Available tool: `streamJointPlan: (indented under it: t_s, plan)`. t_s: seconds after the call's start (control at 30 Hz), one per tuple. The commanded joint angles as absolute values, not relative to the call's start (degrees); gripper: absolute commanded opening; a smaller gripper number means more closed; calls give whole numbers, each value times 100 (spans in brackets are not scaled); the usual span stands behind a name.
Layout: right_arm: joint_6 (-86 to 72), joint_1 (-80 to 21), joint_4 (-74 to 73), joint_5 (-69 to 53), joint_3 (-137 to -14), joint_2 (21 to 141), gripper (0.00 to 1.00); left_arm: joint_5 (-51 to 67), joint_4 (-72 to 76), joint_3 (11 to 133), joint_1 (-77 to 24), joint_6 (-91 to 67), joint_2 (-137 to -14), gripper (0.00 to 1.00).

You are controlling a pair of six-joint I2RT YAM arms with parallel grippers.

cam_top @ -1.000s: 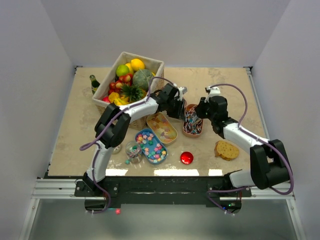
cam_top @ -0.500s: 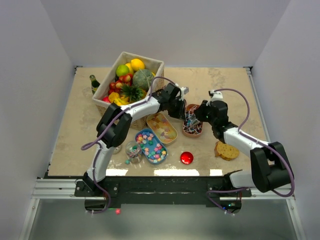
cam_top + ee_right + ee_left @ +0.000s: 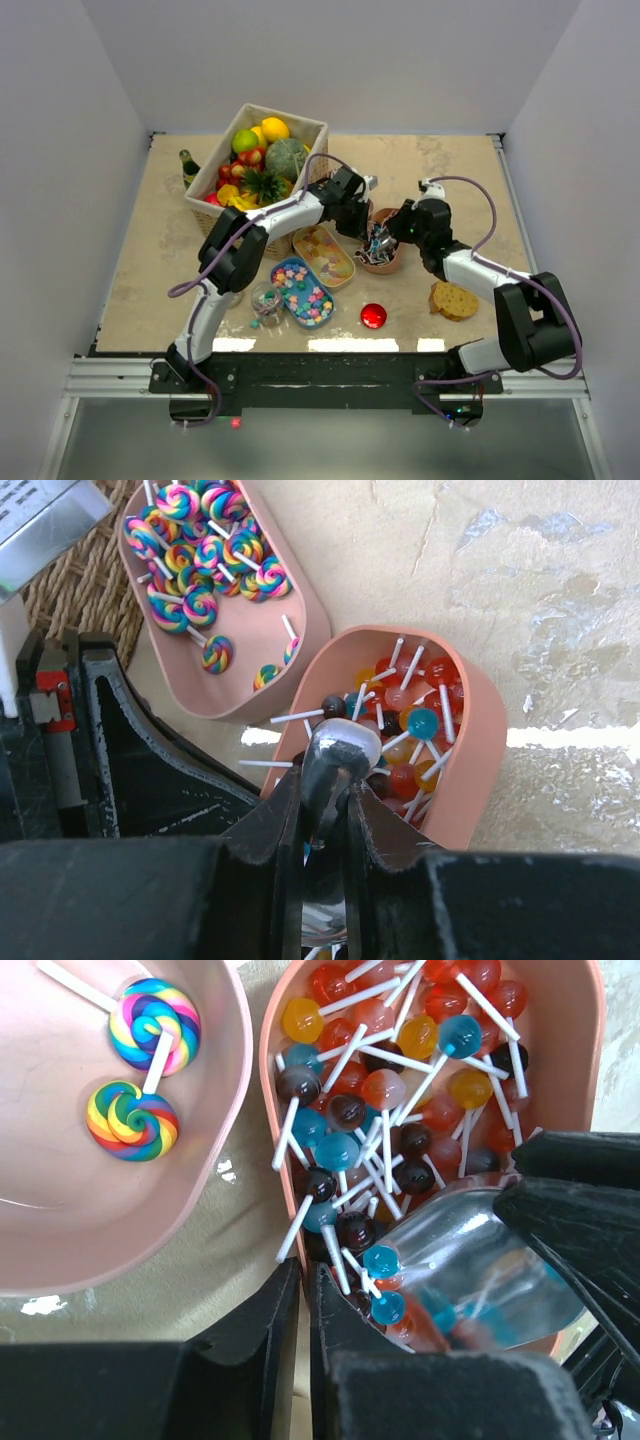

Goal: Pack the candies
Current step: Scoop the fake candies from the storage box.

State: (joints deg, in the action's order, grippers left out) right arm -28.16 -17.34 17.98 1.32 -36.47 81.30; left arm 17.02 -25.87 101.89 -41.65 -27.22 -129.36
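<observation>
A basket (image 3: 300,118) sits back left on the counter (image 3: 450,170). At centre a scoop (image 3: 480,1260) lies among lollipops (image 3: 400,1090) in a tray (image 3: 270,1130), a second tray (image 3: 60,1190) just beside it. Left of these lies a gummy tray (image 3: 351,270), nearer a sweets tray (image 3: 275,270), and a cookie (image 3: 454,300) right.

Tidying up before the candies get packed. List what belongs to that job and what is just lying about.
Job: round lollipops in the orange tray; swirl lollipops; orange-yellow gummies; pastel candies; scoop, gripped by the right claw; left claw, on the orange tray's rim.
Lying about: fruit basket; bottle; red round object; cookie.
</observation>
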Motion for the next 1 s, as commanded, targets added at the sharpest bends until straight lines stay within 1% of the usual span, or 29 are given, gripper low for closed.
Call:
streamJointPlan:
  t_s: [0.0, 0.2, 0.7, 0.9, 0.97]
  plan:
    - [-2540, -1819, 668, 510, -3568, 8517, 0, 1398, -3058, 10362, -4236, -2470, -13122, 0]
    - [-2575, -1811, 826, 466, -3525, 8420, 0, 1029, -3243, 10380, -4236, -2286, -12876, 0]
    - [-3234, -1854, 2170, 623, -2699, 7761, 0, 18, -4016, 10740, -4263, -1592, -12525, 0]
    - [-3313, -1951, 2952, 852, -2400, 7646, 0, -536, -4157, 10749, -4271, -1547, -12410, 0]
    - [-3279, -2012, 3470, 914, -2251, 7708, 0, -615, -4192, 10775, -4263, -1538, -12393, 0]
